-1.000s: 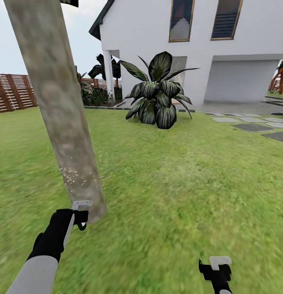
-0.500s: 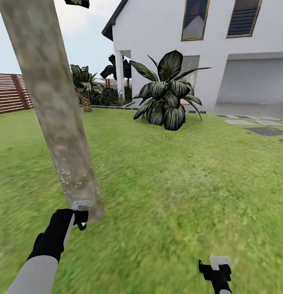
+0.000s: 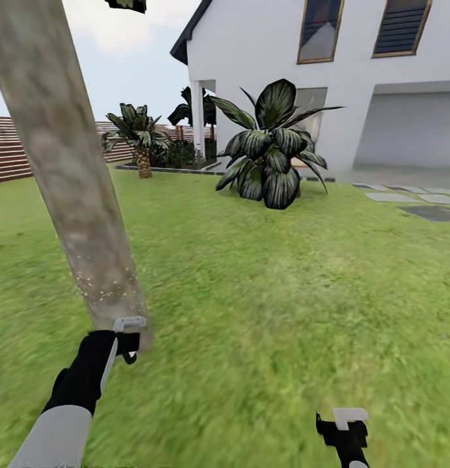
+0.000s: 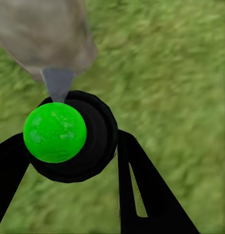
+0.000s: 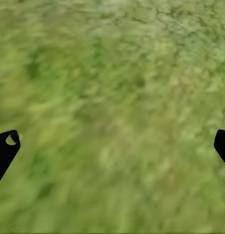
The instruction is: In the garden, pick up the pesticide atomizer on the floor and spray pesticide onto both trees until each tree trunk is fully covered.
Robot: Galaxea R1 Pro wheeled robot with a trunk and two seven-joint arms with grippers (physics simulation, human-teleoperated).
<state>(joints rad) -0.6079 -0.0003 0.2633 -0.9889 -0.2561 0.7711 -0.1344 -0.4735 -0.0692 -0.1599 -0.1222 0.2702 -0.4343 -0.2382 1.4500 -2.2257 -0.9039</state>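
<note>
Grass [image 3: 283,273] surrounds the speck-dusted trunk [image 3: 75,195] just ahead of the left hand [image 3: 129,338], clamped on the atomizer [image 4: 68,136]; right hand [image 3: 345,429] hangs spread apart.

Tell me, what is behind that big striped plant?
Behind the striped plant stands the white house, with a window partly showing. The plant's leaves hide the wall's base.

White house [image 3: 329,78], striped broad-leaf plant [image 3: 270,153] before it, small palm [image 3: 139,140], grey stepping stones [image 3: 407,198].
</note>
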